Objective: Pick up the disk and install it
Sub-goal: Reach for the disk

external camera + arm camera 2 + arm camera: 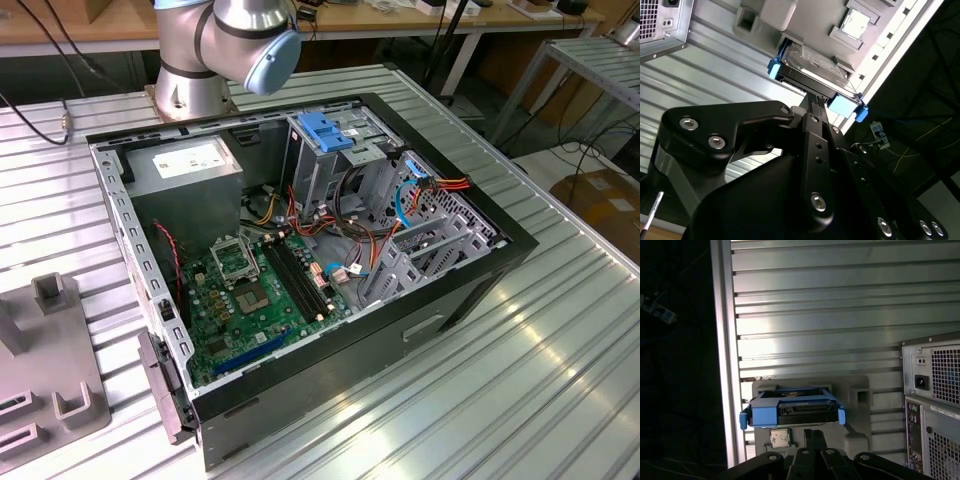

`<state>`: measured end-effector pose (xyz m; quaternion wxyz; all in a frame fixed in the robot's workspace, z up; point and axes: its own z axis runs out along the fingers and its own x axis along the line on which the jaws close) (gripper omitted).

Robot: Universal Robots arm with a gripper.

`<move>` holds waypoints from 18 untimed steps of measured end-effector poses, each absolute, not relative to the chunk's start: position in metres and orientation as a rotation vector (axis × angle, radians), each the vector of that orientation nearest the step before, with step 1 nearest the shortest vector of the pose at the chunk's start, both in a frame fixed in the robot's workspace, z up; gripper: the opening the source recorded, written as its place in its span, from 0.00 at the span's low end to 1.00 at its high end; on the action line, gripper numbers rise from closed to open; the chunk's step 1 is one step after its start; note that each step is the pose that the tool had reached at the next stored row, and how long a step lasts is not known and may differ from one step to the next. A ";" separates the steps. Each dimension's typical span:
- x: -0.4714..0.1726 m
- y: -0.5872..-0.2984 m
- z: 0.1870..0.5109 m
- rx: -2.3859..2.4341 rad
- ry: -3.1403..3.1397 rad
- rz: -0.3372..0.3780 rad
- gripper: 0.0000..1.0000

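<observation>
While the disk lies in its holder, uninstalled, our hand is near it; it is not clamped.

I count one disk, one open computer case, one power-supply box, one drive cage, my one gripper

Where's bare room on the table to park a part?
Widest bare table: the exterior view's right of the case. Narrow strip between case and grey fixture. Crowded inside the case: board, cables.
</observation>
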<state>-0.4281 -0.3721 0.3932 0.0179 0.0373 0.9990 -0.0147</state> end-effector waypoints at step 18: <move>-0.460 -0.372 0.393 0.118 3.103 -0.046 0.10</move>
